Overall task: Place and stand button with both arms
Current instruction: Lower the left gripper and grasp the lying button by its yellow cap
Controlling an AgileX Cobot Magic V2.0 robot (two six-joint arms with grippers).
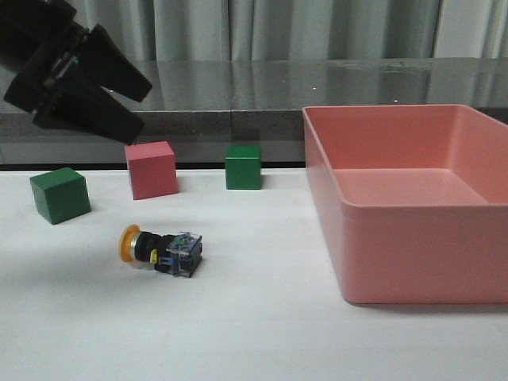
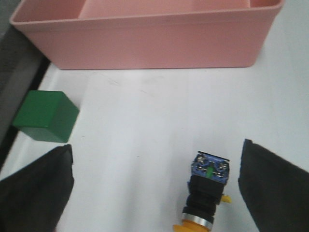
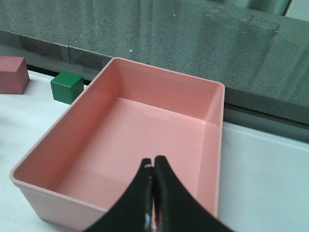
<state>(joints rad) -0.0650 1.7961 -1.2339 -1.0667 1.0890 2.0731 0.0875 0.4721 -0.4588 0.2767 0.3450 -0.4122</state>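
The button (image 1: pixel 163 250) lies on its side on the white table, yellow cap to the left and clear-blue base to the right. In the left wrist view the button (image 2: pixel 207 191) rests between the spread fingers, nearer one of them, with nothing touching it. My left gripper (image 1: pixel 143 109) hangs open at the upper left, well above and behind the button; the left wrist view shows this gripper (image 2: pixel 157 188) wide open. My right gripper (image 3: pixel 153 162) is shut on nothing and hovers over the pink bin; it is out of the front view.
A large pink bin (image 1: pixel 397 254) fills the table's right side, also seen as the bin (image 3: pixel 87 121) and the bin (image 2: pixel 145 43). Behind the button stand a green cube (image 1: pixel 59 194), a pink cube (image 1: pixel 151 169) and another green cube (image 1: pixel 243 167). A dark ledge runs along the back.
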